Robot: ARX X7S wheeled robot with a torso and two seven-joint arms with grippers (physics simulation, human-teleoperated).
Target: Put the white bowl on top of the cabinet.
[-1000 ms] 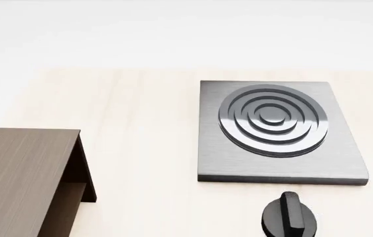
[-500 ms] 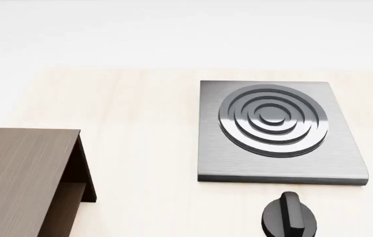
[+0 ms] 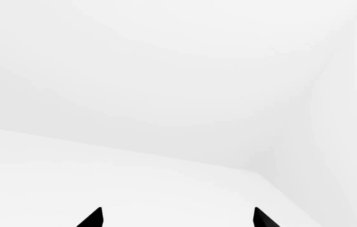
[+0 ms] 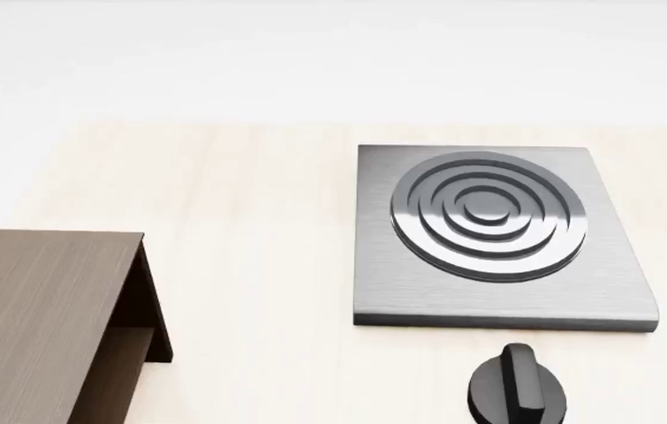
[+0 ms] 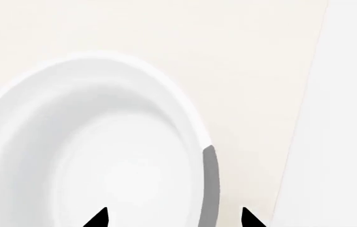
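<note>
We saw the right gripper [image 5: 173, 218] only in the right wrist view, as two black fingertips [image 5: 97, 218] at the frame edge, spread well apart. The white bowl [image 5: 96, 151] lay directly beneath them, its glossy hollow filling much of that view, resting on the pale table [image 5: 241, 56]. One tip stood over the inside of the bowl and the other outside its wall, so the rim ran between them. A grey strip showed along that stretch of the bowl's outer wall. So little of the fingers showed that we could not tell whether either one touched the bowl; we could only say the hand was wide open and had hold of nothing.

The left gripper [image 3: 177, 218] appeared in the left wrist view the same way, two dark tips [image 3: 93, 219] set well apart, with only blank white surfaces ahead of them. It gripped nothing.

In the head view neither arm nor the bowl showed. The cabinet [image 4: 39, 309] sat at the near left of the table, its flat wood-grain top bare and a darker side panel facing right. The grey stove plate [image 4: 492, 230] with its concentric rings lay well apart to the right, and a black knob-like object [image 4: 519, 393] stood just in front of it, near the lower frame edge.
</note>
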